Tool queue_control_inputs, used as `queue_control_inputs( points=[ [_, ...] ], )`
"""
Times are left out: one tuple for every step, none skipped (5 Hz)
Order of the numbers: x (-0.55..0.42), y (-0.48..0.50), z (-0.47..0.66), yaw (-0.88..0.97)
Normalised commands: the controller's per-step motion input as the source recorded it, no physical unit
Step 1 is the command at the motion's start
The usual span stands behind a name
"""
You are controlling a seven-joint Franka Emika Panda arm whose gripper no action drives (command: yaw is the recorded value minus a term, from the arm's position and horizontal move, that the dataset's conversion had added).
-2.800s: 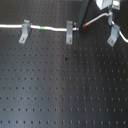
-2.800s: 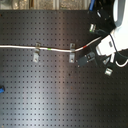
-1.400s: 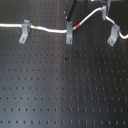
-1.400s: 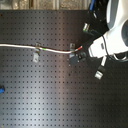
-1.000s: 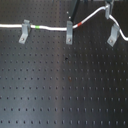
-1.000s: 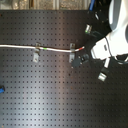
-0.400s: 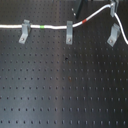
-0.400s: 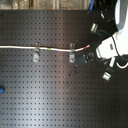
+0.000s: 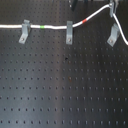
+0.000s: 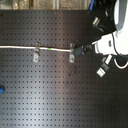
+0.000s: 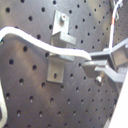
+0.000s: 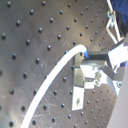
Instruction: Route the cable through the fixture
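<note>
The white cable [image 9: 55, 25] runs from the first exterior view's left through two grey fixture clips [image 9: 24, 32] [image 9: 69, 34], its green band [image 9: 44, 26] lying between them. Its red band [image 9: 87, 21] sits just past the second clip, where the cord climbs above the third clip [image 9: 114, 36]. A loose tail [image 9: 120, 30] drops beside that clip. In the second exterior view my gripper [image 10: 89, 48] is shut on the cable [image 10: 55, 49] just right of the second clip [image 10: 72, 52]. Both wrist views show the cord [image 11: 45, 44] [image 12: 55, 80] ending between the fingers [image 11: 100, 67] beside a clip [image 12: 80, 87].
The black perforated breadboard [image 9: 65, 90] fills both exterior views. A small blue object [image 10: 1, 90] sits at the second exterior view's left edge. The white arm body [image 10: 117, 40] and a hanging wrist part [image 10: 102, 67] cover the area around the third clip.
Over the last second the gripper has shifted slightly toward the second exterior view's left with the cable in it. The stretch past the second clip looks straighter. The clips have not moved.
</note>
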Motion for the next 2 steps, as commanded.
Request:
queue_control_inputs(
  points=[
    [0.000,0.000,0.00,0.64],
    [-0.148,-0.001,0.16,0.00]
  ],
)
